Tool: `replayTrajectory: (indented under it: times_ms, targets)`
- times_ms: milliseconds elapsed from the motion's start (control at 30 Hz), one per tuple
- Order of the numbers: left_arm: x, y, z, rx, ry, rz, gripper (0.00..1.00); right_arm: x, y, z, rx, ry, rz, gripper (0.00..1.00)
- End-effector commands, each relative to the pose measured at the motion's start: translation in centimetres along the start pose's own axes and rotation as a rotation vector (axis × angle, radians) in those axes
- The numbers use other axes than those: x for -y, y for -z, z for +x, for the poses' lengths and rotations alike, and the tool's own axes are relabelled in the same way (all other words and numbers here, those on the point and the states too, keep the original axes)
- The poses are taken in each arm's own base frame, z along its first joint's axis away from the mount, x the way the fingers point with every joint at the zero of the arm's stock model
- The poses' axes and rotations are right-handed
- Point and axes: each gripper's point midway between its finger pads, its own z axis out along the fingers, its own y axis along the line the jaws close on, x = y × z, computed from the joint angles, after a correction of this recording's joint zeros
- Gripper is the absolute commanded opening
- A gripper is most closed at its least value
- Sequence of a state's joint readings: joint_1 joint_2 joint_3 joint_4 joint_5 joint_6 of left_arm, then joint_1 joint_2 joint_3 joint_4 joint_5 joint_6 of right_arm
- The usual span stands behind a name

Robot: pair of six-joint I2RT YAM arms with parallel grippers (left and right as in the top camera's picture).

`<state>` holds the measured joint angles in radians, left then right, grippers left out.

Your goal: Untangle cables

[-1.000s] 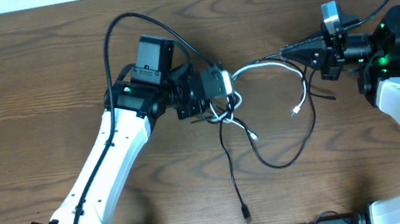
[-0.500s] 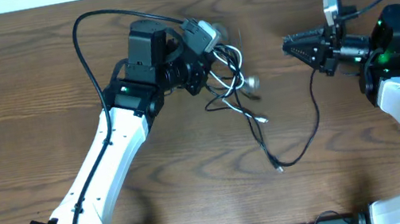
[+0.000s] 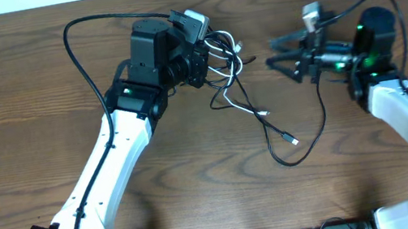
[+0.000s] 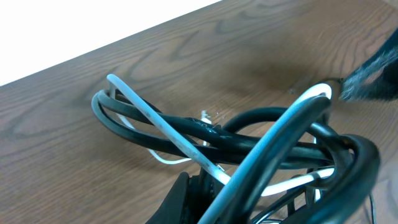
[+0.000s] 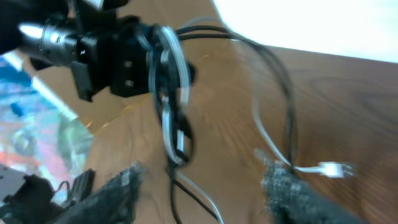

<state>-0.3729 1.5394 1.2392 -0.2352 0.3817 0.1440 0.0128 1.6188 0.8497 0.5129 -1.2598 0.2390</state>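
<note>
Here the left claw (image 3: 204, 50), clenched on the knotted cables (image 4: 186, 124), holds them above the far counter (image 3: 24, 118). The right claw (image 3: 283, 51) gapes empty. Risk: pulling crossed loops tightens the knot.

We see the cables (image 3: 257, 114) bunched at the left fingers (image 4: 186, 199), loose ends trailing forward on the counter (image 3: 191, 190); the right fingers (image 5: 112, 193) stand apart to their right.

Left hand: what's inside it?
A bunch of black and white cables, looped over each other. The grip point itself is covered by the loops.
</note>
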Motion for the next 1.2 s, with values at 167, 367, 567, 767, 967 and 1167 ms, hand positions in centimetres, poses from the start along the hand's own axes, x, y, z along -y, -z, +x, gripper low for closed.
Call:
replayTrajectory:
  times_ms: [167, 367, 567, 767, 967, 1167]
  targets:
    - [3.2, -0.6, -0.8, 0.015, 0.004, 0.055, 0.08, -0.1, -3.2, 0.4, -0.014, 0.099, 0.058, 0.7]
    - [3.7, -0.6, -0.8, 0.013, -0.001, 0.063, 0.08, -0.4, -3.6, 0.6, -0.019, 0.1, 0.048, 0.02]
    - [3.0, -0.7, -0.5, 0.002, 0.003, 0.025, 0.08, -0.4, -3.6, 0.6, -0.018, 0.099, 0.049, 0.01]
    - [0.7, -0.6, 0.3, -0.028, 0.069, -0.11, 0.07, 0.3, -2.8, 0.2, -0.006, 0.081, 0.074, 0.01]
    - [-1.3, -0.2, 1.0, -0.042, 0.176, -0.234, 0.08, 4.2, 0.2, -1.1, 0.073, -0.114, 0.245, 0.01]
    - [-2.7, 0.2, 1.0, -0.028, 0.258, -0.278, 0.08, 6.1, 3.0, -1.7, 0.124, -0.212, 0.309, 0.01]
